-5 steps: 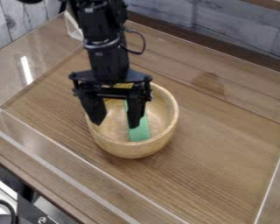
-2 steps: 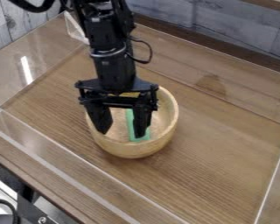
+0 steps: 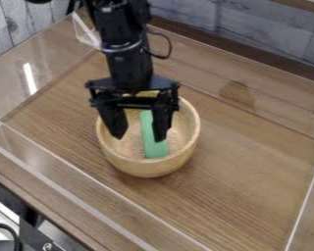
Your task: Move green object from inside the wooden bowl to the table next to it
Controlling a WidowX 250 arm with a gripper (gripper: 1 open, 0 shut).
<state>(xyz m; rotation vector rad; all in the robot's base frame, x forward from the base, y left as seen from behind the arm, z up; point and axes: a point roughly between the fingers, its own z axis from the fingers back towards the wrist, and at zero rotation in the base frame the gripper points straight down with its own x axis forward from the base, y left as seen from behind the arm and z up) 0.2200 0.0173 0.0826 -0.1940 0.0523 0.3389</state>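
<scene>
The wooden bowl (image 3: 183, 151) sits on the table (image 3: 245, 172) left of its middle. Inside it the green object (image 3: 153, 139) lies lengthwise, running from the far wall toward the near side. My gripper (image 3: 140, 124) points down into the bowl and is open. One dark finger (image 3: 117, 123) stands to the left of the block and the other is at its right, over the bowl's far right part. The block's upper end lies between them, with a gap on the left side. I cannot tell whether the right finger touches it.
Clear acrylic walls (image 3: 301, 211) run around the table's edges. Bare wood-grain surface lies to the right of the bowl and in front of it. The black arm (image 3: 121, 39) rises from the gripper toward the upper left.
The open gripper has stayed over the bowl with only slight shifts. More of the green block's length shows now than a second ago, when a long strip of it was already visible.
</scene>
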